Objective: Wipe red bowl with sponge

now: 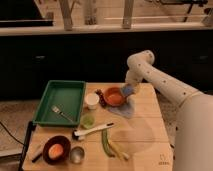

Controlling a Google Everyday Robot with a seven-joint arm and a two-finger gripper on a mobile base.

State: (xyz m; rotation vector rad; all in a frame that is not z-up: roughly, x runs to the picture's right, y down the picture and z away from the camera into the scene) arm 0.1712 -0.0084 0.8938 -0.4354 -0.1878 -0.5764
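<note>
**Near edge.** On the worktop (145,132), a dark brown bowl (56,149) with orange contents sits at the near left corner. A small metal cup (76,154) is just beside it, and green stalks (108,143) lie toward the middle. All are well apart from the work, so no risk is noted.

**Middle.** There is a white-handled utensil (93,131) and a small green cup (87,120). A green tray (67,92) along the left edge holds a fork (60,113). None is close to the work.

**Far edge.**
- The red bowl (114,96) stands upright near the middle of the far edge.
- A white cup (92,100) stands just beside the bowl on its left.
- A pale cloth (126,108) lies at the bowl's near right; whether it runs under the bowl cannot be told.
- The gripper (127,86) is at the bowl's right rim, its jaws clamped narrow on the sponge (129,92), which meets that rim.

**Risks, as judged.**
- The bowl looks light and nothing restrains it, so a leftward stroke could shove it into the white cup and topple the cup.
- Pressure on the rim rather than the inside could tip the bowl.
- If the bowl does sit on the cloth, it would slide more readily.
- An outward stroke could carry the bowl over the far edge.
</note>
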